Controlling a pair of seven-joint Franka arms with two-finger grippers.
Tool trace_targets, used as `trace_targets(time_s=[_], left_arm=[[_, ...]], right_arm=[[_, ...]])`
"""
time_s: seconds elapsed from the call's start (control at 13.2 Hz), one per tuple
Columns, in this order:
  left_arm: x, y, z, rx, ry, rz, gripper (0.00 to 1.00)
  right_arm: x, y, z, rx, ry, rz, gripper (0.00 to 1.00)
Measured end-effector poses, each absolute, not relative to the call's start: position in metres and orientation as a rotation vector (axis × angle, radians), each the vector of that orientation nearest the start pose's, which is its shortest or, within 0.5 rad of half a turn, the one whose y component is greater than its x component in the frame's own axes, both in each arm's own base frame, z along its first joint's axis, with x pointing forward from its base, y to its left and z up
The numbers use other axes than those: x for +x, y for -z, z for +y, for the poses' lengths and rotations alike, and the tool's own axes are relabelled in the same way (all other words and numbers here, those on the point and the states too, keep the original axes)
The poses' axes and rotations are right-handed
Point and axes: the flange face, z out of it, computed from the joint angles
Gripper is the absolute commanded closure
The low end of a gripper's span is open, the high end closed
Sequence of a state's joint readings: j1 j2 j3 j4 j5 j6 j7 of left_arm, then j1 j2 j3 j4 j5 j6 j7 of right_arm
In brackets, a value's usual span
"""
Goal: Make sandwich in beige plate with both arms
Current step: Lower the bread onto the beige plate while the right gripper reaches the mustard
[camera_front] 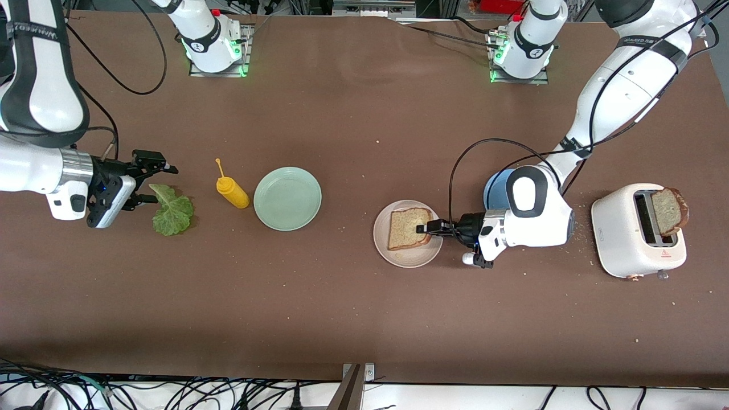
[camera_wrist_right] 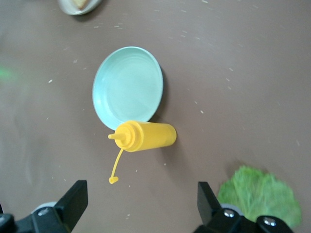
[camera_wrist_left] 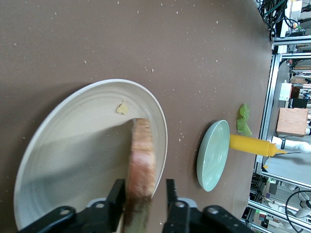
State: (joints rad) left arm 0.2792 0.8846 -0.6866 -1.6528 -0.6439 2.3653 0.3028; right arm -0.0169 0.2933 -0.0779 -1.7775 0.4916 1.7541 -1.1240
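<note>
Left hand lying at beige plate rim, fingers loosely straddling bread slice; right hand gaping above lettuce leaf.

You can make out only a small red triangular mark on the front of the white toaster; the lettering on the arms' black bands is too small to read.

I count three plates on the counter: one beige plate, one mint green plate, one blue plate. Two bread slices, one lettuce leaf, one yellow squeeze bottle, one white toaster.
</note>
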Motion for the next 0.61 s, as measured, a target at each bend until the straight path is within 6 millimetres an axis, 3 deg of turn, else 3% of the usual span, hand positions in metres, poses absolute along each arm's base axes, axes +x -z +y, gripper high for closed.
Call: trace_targets(time_s=[0.45, 0.61], left_arm=[[0.657, -0.2, -0.217, 2.231, 0.094, -0.069, 0.0], [0.661, -0.209, -0.213, 2.293, 0.058, -0.159, 0.0]], right_arm=[[0.589, -0.321, -0.035, -1.905, 0.163, -1.378, 0.0], [0.584, -0.288, -0.045, -1.782, 0.222, -1.397, 0.0]])
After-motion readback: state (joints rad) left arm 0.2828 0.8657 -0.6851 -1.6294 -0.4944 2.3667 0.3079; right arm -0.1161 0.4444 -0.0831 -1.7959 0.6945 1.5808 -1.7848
